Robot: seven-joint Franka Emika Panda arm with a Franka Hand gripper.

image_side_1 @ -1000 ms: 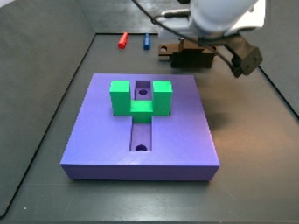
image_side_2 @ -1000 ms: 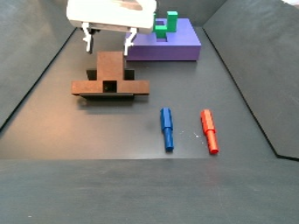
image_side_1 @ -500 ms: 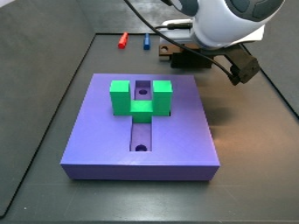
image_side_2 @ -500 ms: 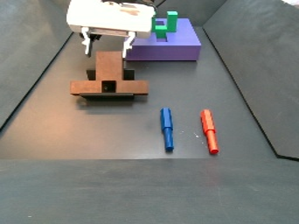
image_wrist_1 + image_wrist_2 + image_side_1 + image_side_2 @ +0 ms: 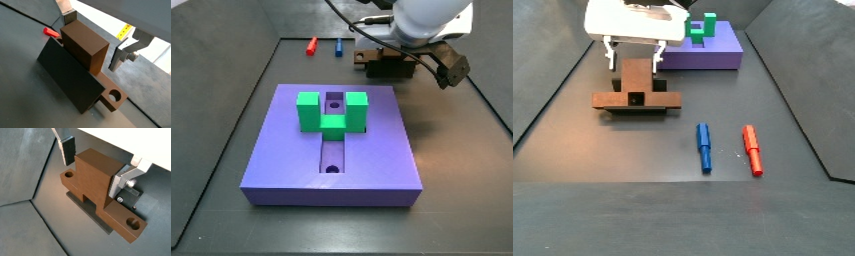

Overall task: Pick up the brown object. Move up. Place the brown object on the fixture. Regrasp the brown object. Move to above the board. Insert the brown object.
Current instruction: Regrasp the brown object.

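The brown object [image 5: 637, 86] rests on the fixture [image 5: 637, 112], its long bar pointing toward the board [image 5: 716, 56]. In both wrist views the bar [image 5: 83, 42] [image 5: 93, 178] stands between the fingers, above the dark fixture [image 5: 67, 80] [image 5: 87, 209]. My gripper [image 5: 632, 55] [image 5: 93, 39] [image 5: 94, 168] straddles the bar's end, open, with a gap showing beside a finger [image 5: 69, 150]. In a side view the gripper [image 5: 409, 62] is behind the board [image 5: 278, 150], over the brown object [image 5: 388, 68].
A green U-shaped block [image 5: 331, 112] sits on the board's groove. A blue peg [image 5: 704, 146] and a red peg [image 5: 752, 149] lie on the floor beside the fixture. Raised walls border the floor.
The gripper has shifted very slightly around the bar. The brown object has moved slightly.
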